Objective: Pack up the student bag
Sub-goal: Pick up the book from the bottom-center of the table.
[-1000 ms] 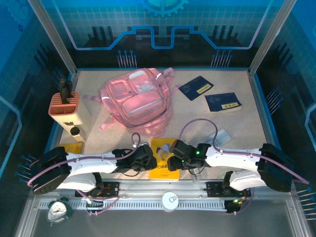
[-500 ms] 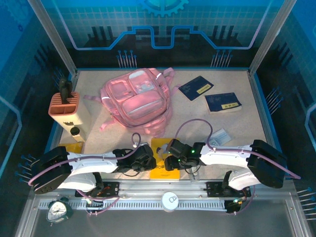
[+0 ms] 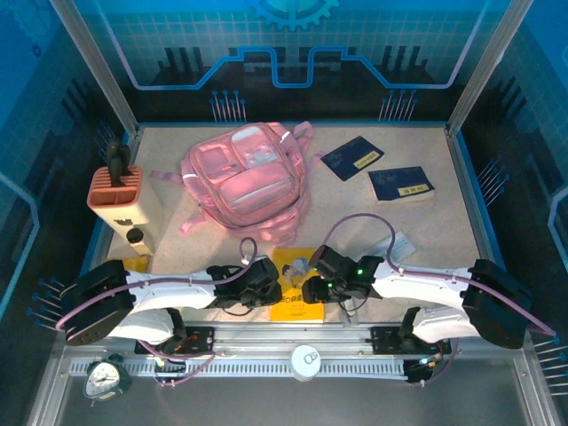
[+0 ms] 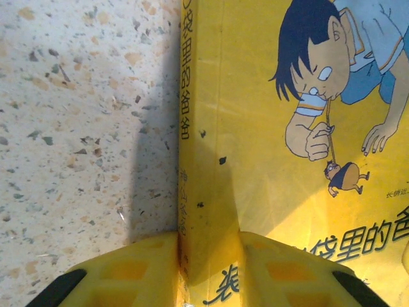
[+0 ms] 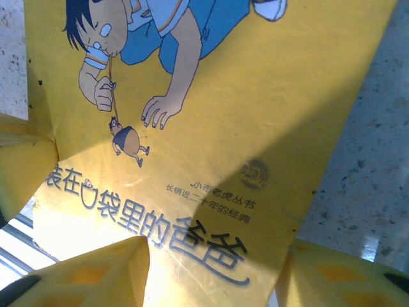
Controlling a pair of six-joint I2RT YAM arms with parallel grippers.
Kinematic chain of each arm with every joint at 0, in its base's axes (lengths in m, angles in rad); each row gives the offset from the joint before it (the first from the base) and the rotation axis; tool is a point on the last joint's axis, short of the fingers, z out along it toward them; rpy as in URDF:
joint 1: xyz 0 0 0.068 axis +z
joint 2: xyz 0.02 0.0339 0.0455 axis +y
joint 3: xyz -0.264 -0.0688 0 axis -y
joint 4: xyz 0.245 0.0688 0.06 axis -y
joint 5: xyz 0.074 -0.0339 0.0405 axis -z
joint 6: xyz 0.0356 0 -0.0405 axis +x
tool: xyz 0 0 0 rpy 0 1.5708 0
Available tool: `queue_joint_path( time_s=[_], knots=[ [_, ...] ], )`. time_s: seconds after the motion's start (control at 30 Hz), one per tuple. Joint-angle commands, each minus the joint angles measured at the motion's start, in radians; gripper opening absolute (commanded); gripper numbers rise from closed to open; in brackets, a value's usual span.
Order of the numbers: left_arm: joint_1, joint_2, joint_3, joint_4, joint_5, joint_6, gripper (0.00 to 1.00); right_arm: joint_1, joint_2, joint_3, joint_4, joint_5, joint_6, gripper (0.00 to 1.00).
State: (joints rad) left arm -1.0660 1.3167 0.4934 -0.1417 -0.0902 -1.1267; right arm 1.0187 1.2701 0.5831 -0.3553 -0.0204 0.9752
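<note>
The left claw point(image 3: 270, 286) sits low over the left edge of a yellow picture book point(image 3: 289, 264) at the near middle of the table point(image 3: 444, 222). In its wrist view the two yellow fingers point(image 4: 137, 272) stand close on either side of the book's spine, one toward the bare table and one on the cover. Whether they pinch it fast I cannot tell. The right claw point(image 3: 310, 290) faces it from the book's right side, jaws about half open and closing. One finger point(image 5: 89, 272) is over the cover, the other off the book's right edge.

Student bag point(image 3: 248, 182): pink, lying flat with pockets up, far and left of centre on the table. From both claws it lies farther out and a little to the left. Its long axis runs roughly near to far, with the top end leaning far-left. Its near end comes just short of the book's far edge; touching or not, cannot tell. The left claw is slightly the nearer of the two and more directly in line with the bag's near end.

Judgement: the book looks to be the item being taken up for the bag. The coming move turns on that far-and-left offset. The book must travel away from the arm bases, roughly along the bag's own axis, to reach an opening. Whether any zip is open cannot be made out from above.
</note>
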Motion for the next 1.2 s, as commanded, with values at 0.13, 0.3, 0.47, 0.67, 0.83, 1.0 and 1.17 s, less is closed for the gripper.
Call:
queue_joint_path(
  time_s=[0.13, 0.3, 0.47, 0.67, 0.83, 1.0, 1.17],
  knots=[
    [-0.006, 0.04, -0.002, 0.079, 0.036, -0.017, 0.24, -0.022, -0.041, -0.016, 0.115, -0.088, -0.02, 0.41],
    [-0.006, 0.029, -0.01, 0.067, 0.015, -0.026, 0.24, -0.043, -0.068, -0.034, 0.121, -0.108, -0.026, 0.28],
    [-0.006, 0.05, -0.006, 0.085, 0.024, -0.035, 0.23, -0.057, -0.096, -0.075, 0.166, -0.138, -0.017, 0.21],
    [-0.006, 0.026, 0.009, 0.047, 0.003, -0.02, 0.25, -0.072, -0.12, -0.063, 0.15, -0.144, -0.05, 0.03],
    [-0.002, -0.073, 0.033, -0.049, -0.051, 0.002, 0.36, -0.087, -0.189, -0.055, 0.104, -0.11, -0.052, 0.0],
    [0.061, -0.231, 0.039, -0.123, -0.046, 0.056, 0.48, -0.153, -0.285, -0.034, 0.043, -0.141, -0.085, 0.0],
    [0.138, -0.373, 0.05, -0.181, -0.008, 0.093, 0.65, -0.2, -0.394, 0.015, -0.03, -0.159, -0.135, 0.0]
  ],
)
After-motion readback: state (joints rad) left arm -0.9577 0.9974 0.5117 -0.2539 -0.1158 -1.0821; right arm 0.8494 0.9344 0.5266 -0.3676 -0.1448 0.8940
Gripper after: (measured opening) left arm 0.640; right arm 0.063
